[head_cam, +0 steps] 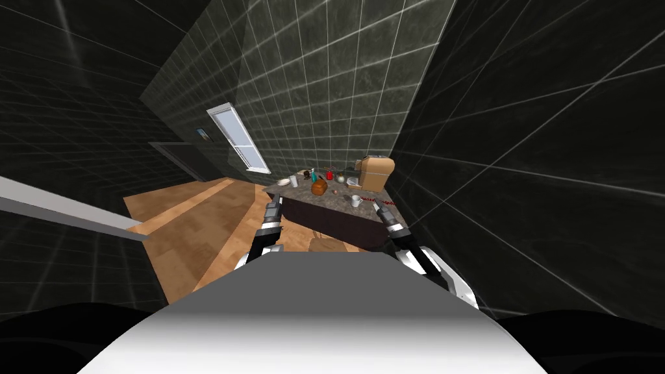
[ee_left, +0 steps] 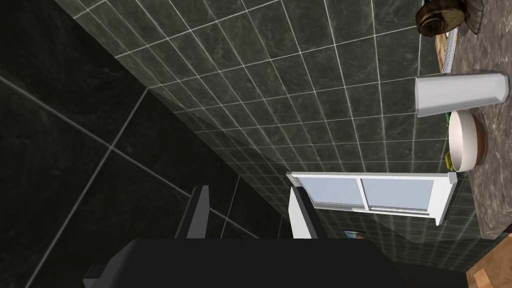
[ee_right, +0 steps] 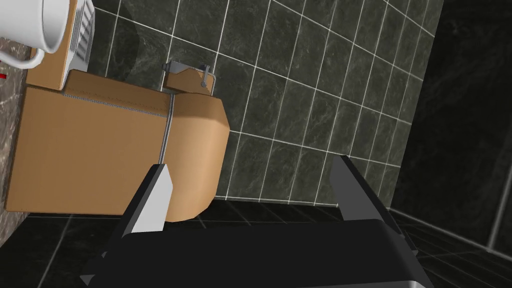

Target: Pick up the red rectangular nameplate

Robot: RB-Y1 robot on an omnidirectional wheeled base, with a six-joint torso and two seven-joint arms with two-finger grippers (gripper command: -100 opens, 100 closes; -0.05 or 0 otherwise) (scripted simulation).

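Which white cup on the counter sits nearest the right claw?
The handled white mug, close by the right claw; the handleless tumbler stands farther off beside the bowl.

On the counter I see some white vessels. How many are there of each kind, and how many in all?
Mug with handle: 1
Cup without handle: 1
Bowl: 1
Total: 3

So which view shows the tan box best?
The right wrist view: the tan box looms large beyond the right gripper. The head view shows it small, at the counter's far corner; the left wrist view faces the window.
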